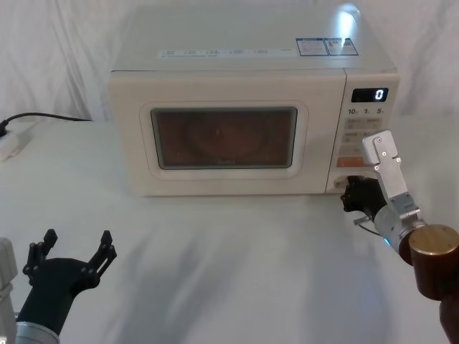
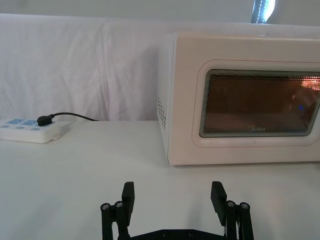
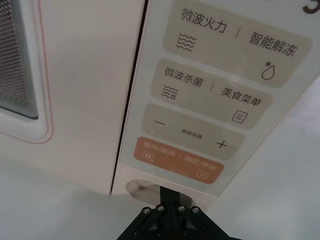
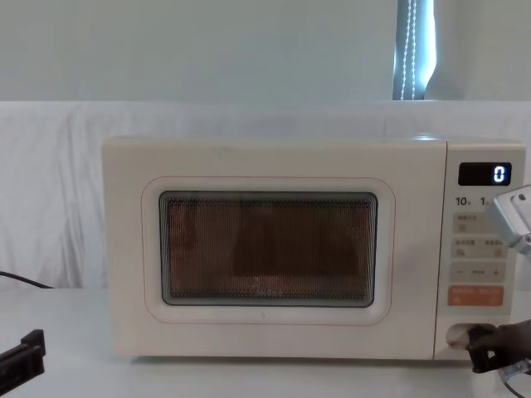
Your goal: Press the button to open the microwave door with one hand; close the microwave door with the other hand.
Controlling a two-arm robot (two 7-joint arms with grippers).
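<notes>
The microwave door (image 1: 224, 147) sits flush with the cream microwave (image 1: 251, 43), lit window facing forward. At the foot of the control panel, under the orange key (image 3: 178, 161), lies the cream button (image 3: 142, 188). The right tool (image 3: 169, 196) has its black tip directly on that button, jaws drawn together, clenched on nothing. The left tool (image 1: 75, 249) hovers low over the white surface (image 1: 215, 272), well apart from the door and off its left front corner, its fingers (image 2: 128, 195) spread and released.
</notes>
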